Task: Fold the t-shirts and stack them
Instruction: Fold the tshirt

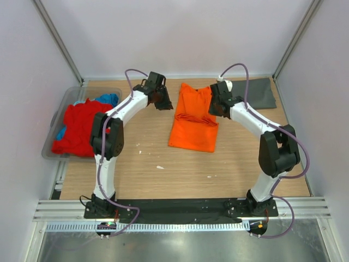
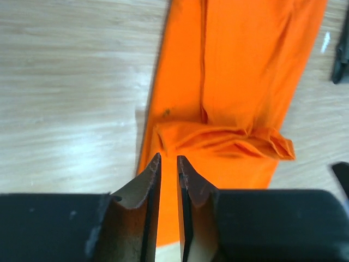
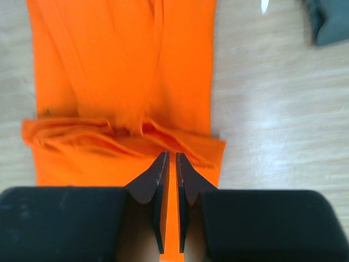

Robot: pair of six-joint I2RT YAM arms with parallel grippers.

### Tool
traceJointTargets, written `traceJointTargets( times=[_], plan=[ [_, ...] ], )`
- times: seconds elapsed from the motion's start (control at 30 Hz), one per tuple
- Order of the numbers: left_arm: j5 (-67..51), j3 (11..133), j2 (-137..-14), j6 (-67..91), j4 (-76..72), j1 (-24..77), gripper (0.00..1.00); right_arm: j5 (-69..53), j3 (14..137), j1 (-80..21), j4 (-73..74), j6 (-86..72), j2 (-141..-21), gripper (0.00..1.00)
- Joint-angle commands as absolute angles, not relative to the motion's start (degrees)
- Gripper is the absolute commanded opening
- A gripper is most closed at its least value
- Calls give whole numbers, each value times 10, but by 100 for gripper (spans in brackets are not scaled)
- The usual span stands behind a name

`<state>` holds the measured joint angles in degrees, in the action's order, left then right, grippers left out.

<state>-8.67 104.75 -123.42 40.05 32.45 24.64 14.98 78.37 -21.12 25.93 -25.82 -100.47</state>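
Note:
A bright orange t-shirt [image 1: 193, 121] lies folded lengthwise in the middle of the table, with a bunched fold across it [image 2: 229, 142] [image 3: 109, 136]. My left gripper [image 1: 162, 102] [image 2: 168, 157] hovers over the shirt's far left edge. Its jaws stand a narrow gap apart and hold nothing. At the shirt's far right edge my right gripper [image 1: 219, 108] [image 3: 172, 154] is also slightly open, and orange cloth shows through the gap. A dark grey t-shirt [image 1: 260, 93] [image 3: 332, 24] lies folded at the back right. Red [image 1: 80, 128] and blue [image 1: 109, 99] t-shirts are heaped on the left.
The red and blue shirts fill a clear plastic tub [image 1: 57, 121] at the table's left edge. Grey walls with metal posts close in the back and both sides. A few small white specks [image 1: 160, 167] lie on the wooden tabletop in front of the orange shirt.

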Motion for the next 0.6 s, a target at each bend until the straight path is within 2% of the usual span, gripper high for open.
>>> traceJointTargets(
  times=[0.0,0.23,0.57],
  plan=[
    [-107,1000,-1176,381,292,263,16,98,727,-211,273,-271,-965,14],
    [-133,960,-1195,380,283,289,8,39,668,-212,239,-272,-955,11],
    [-118,1026,-1267,388,286,293,9,97,686,-211,230,-258,-1014,11]
  ],
)
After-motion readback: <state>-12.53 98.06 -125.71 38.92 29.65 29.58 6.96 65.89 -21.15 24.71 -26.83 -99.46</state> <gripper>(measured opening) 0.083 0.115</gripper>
